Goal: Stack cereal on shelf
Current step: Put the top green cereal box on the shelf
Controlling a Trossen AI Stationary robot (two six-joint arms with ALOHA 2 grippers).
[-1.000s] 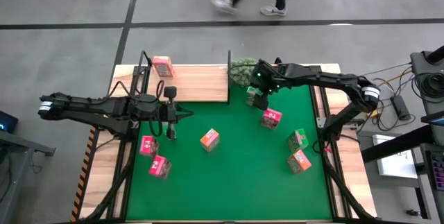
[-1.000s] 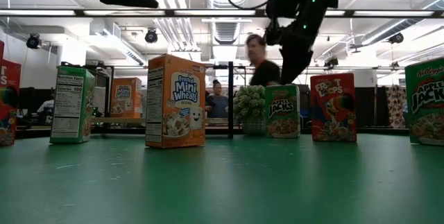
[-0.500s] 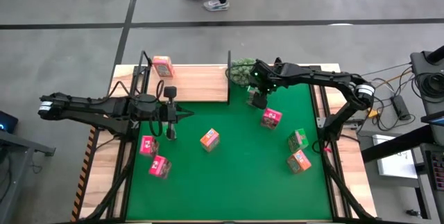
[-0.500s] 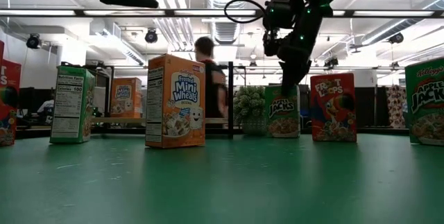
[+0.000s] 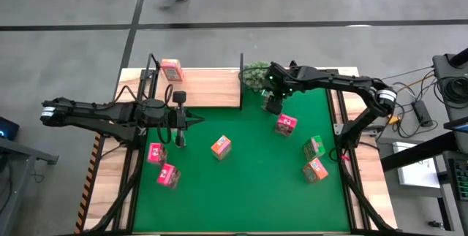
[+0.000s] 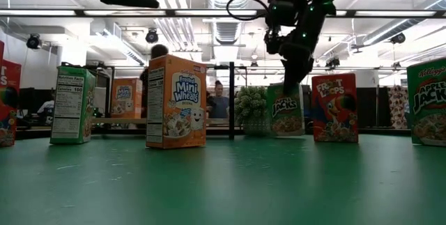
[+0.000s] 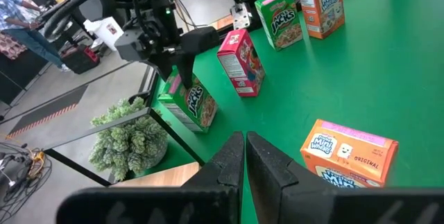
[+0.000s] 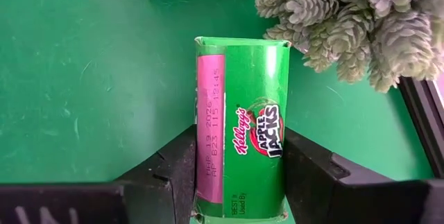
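My right gripper point(image 5: 272, 106) is shut on a green cereal box point(image 6: 286, 111) next to the grey-green plant point(image 5: 255, 74), at the far side of the green mat. My left gripper point(image 5: 196, 121) hangs shut and empty above the mat, near the shelf's front edge. The wooden shelf point(image 5: 208, 90) stands at the far left with one orange box point(image 5: 170, 69) on it. On the mat stand an orange box point(image 5: 221, 147), two pink-red boxes at the left point(image 5: 154, 153) point(image 5: 168, 175), and a pink-red point(image 5: 285, 124), a green point(image 5: 314, 147) and an orange box point(image 5: 316, 169) at the right. My right gripper pinches the green box between its two fingers, on two opposite sides near its top end point(image 8: 205, 168). The fingers point(image 6: 290, 79) come from above, pointing down. The box stands a little tilted below them; I cannot tell whether its bottom touches the mat.
The plant point(image 8: 347, 16) stands right beside the held box. The shelf's black upright point(image 5: 241, 79) is just to its left. People move in the room behind the table. Bare mat lies between the boxes at the middle and near side point(image 5: 248, 192).
My right gripper has come down onto the top of the green box by the plant. The box, upright before, now leans a little. A person has walked leftward behind the table.
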